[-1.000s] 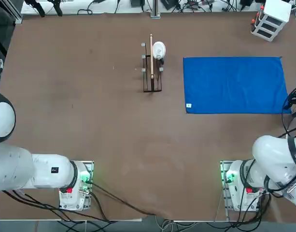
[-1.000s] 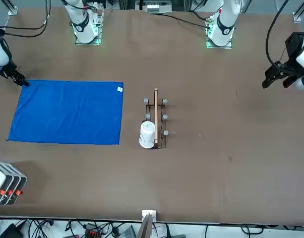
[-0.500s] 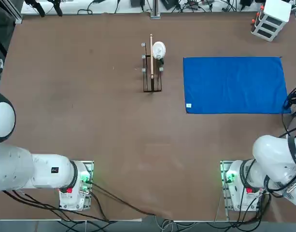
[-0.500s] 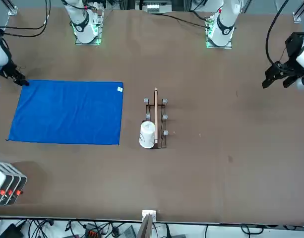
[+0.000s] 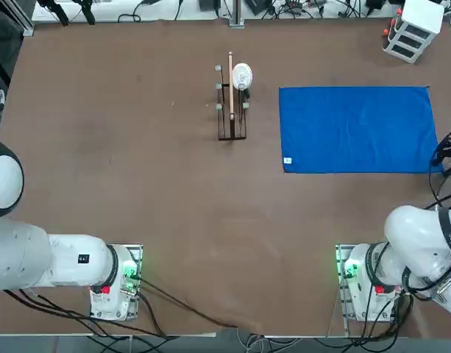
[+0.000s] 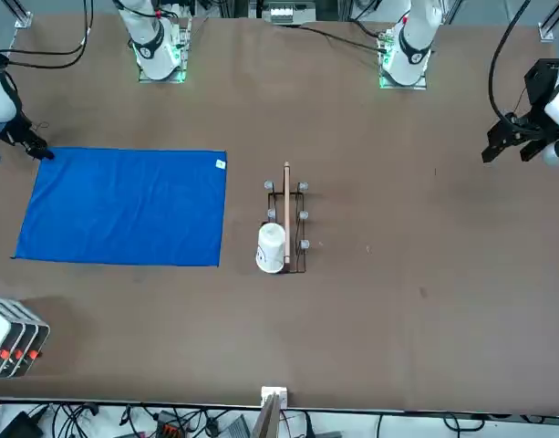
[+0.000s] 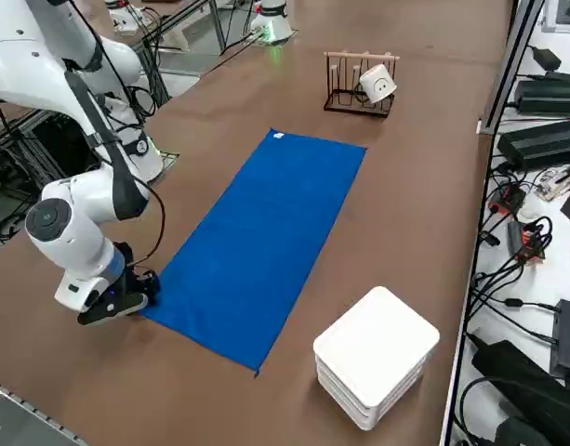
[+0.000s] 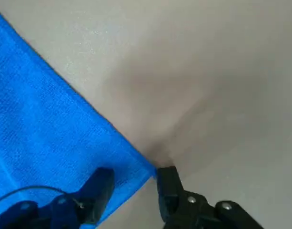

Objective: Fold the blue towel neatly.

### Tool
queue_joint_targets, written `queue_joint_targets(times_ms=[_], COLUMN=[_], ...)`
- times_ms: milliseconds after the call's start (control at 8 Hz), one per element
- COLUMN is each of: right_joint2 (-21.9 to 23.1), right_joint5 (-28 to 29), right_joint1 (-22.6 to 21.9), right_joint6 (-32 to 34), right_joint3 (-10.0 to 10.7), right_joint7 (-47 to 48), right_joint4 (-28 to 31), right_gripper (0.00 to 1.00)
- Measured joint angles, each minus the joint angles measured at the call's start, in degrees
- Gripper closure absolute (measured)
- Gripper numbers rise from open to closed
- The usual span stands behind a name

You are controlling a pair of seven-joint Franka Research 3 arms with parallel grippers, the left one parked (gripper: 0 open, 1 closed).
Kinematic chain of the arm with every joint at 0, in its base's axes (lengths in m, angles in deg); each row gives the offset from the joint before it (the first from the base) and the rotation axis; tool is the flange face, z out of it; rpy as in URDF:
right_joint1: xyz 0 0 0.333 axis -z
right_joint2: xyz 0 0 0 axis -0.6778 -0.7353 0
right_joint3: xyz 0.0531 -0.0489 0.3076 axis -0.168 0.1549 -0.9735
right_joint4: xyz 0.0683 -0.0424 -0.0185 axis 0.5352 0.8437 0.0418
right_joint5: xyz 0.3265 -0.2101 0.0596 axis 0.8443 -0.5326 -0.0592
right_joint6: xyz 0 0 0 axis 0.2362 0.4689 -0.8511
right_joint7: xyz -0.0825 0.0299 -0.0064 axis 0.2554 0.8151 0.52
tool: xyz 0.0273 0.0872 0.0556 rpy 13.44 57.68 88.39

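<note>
The blue towel [image 5: 357, 130] lies flat and unfolded on the table [image 5: 137, 147], right of the wooden rack [image 5: 232, 110]. The right tool [image 8: 134, 183] is set low at the towel's near right corner, fingers apart, straddling the corner. The corner should be pinched fully before lifting, so edges align.

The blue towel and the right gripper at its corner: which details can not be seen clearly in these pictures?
- Top view: right gripper sits at the frame's right edge, partly cut off and tangled with cables.
- Right side view: the towel's corner is hidden behind the gripper.
- Right wrist view: the fingers straddle the corner of the thin royal-blue towel; whether it is pinched is unclear.
- Small white tag: too small to read.
</note>
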State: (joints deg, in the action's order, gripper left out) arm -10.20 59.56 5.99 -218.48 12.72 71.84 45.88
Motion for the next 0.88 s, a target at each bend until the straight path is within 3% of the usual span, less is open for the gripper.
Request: queue_joint_targets(times_ms=[250,875], right_joint2=[0.1,0.2], right_joint5=[0.0,0.0], right_joint1=[0.0,0.1], right_joint6=[0.1,0.1], right_joint3=[-0.2,-1.3], right_joint7=[-0.1,-0.3], right_joint4=[0.0,0.0], right_gripper=[0.5,0.51])
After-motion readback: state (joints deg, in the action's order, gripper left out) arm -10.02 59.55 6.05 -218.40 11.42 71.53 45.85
